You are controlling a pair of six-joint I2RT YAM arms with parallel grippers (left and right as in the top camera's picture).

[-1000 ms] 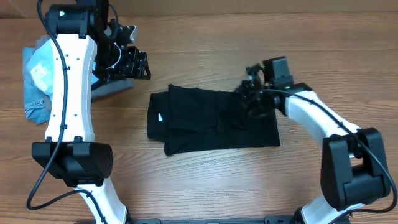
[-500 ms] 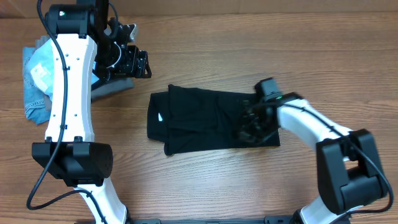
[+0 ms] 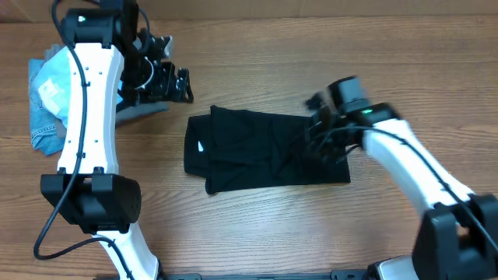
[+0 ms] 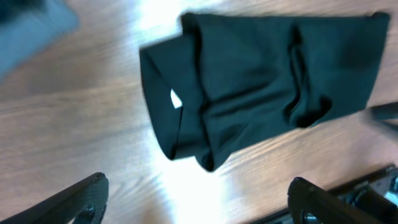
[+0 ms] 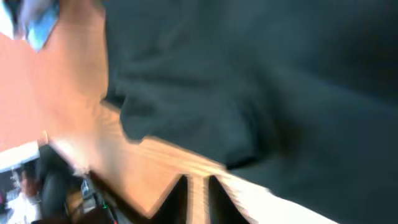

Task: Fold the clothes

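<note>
Black polo shirt [image 3: 264, 152] lies folded flat at the table's [image 3: 257, 225] middle; left gripper [image 3: 180, 84] hangs over the table's far-left part, jaws wide, empty; right gripper [image 3: 317, 140] is right of the table's middle, blurred; jaw state I cannot tell.

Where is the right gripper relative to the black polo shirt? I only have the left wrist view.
Observer: In the overhead view, the right gripper sits over the right end of the black polo shirt.
Operator: Is it gripping cloth?
Observer: Cannot tell; the right wrist view is blurred, showing its fingertips close together above dark fabric.
Operator: Anything else nearby?
Observer: A light blue T-shirt lies at the far left of the overhead view.
</note>
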